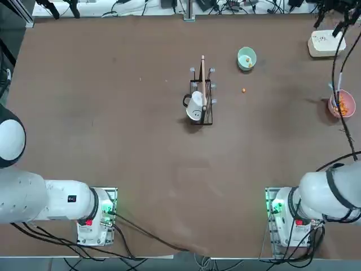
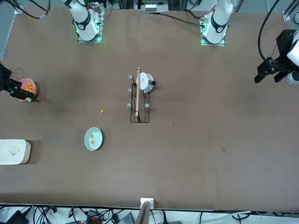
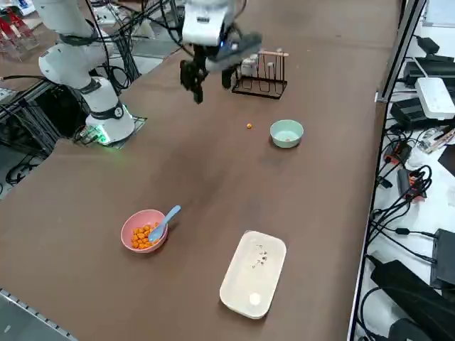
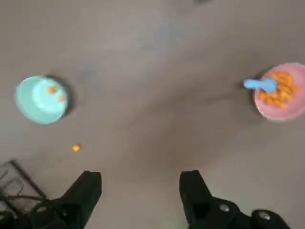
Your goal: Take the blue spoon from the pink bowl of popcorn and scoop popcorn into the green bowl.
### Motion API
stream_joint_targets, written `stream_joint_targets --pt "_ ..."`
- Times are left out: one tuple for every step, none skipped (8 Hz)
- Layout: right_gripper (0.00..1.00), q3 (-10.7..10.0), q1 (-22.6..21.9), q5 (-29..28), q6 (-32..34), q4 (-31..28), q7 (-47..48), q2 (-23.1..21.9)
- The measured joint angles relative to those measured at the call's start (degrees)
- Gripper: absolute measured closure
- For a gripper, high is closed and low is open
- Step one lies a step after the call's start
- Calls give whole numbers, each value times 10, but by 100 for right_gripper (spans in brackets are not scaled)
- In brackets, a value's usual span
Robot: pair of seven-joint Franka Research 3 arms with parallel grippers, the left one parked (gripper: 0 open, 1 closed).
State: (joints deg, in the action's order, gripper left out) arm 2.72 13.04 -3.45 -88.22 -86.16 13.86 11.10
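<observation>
— Where's the spoon?
— In the pink bowl, resting on the popcorn, handle over the rim.
— And the claw?
— Spread wide, empty, up above the table near the rack. Green bowl holds a couple of kernels; one lies loose beside it.

The bench carries two bowls, one pink bowl and one green bowl. There is one blue spoon, one white mug, one wire rack and one white box. Two popcorn kernels lie in the green bowl and one lone kernel on the bench.
</observation>
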Motion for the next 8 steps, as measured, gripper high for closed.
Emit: stream_joint_targets --pt "0 4 -18 13 -6 0 -70 -17" --pt "0 8 -48 30 -14 -8 -118 -36" --pt "0 10 -76 35 -23 -34 -130 -64" --pt "0 10 -92 35 -34 -75 -131 -98" --pt "0 5 -97 34 -42 -107 -132 -125" --pt "0 -7 -102 32 -47 -123 -133 -139" --pt "0 -18 -104 31 -50 -128 -134 -143" --pt "0 -23 -104 30 -52 -128 -136 -143"
